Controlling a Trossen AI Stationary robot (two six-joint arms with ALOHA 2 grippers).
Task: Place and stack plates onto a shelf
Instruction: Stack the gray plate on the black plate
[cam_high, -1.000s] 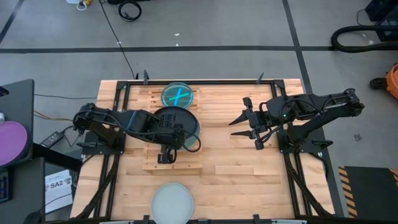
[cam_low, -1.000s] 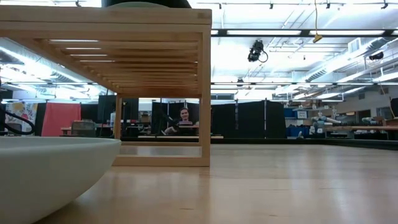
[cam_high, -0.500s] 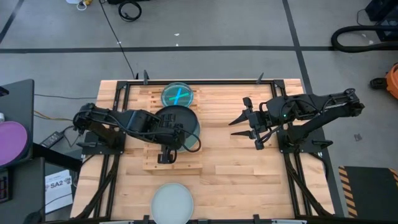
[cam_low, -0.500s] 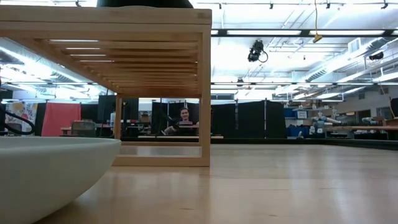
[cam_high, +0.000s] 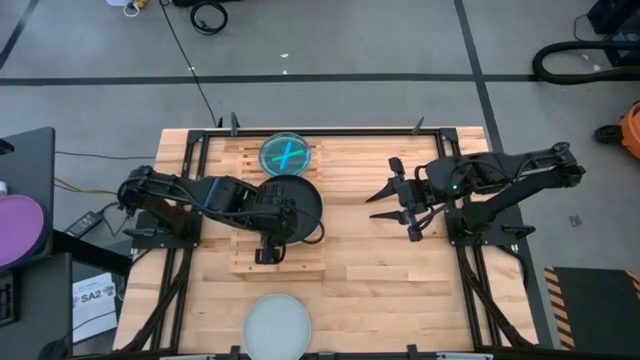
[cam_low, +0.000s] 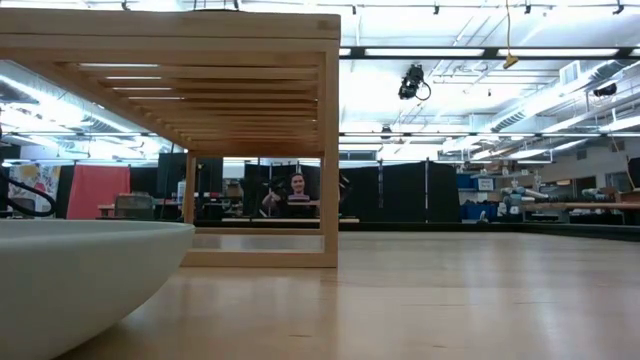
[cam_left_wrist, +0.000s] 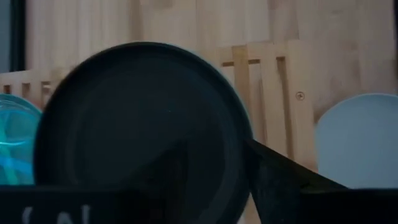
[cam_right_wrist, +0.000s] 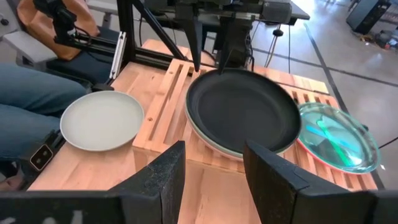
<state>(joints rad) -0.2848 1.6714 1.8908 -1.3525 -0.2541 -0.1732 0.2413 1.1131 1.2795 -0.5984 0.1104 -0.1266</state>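
Here the left gripper (cam_high: 266, 250), whose fingers are opening, hovers over the dark round plate (cam_high: 290, 204) lying on a pale plate on the slatted light-wood shelf (cam_high: 248, 262), a placing step seemingly finishing, so the pale mint-green plate (cam_high: 277, 325) looks next, while the right gripper (cam_high: 385, 204) waits, fingers apart.

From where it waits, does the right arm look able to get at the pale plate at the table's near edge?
Probably yes: the pale plate lies alone, nothing between it and the right gripper.

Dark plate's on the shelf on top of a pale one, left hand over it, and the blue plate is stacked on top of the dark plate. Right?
Not quite. The blue plate isn't on the dark plate; it lies beside it on the shelf, as the right wrist view shows. The rest holds: pale plate underneath, left hand over it.
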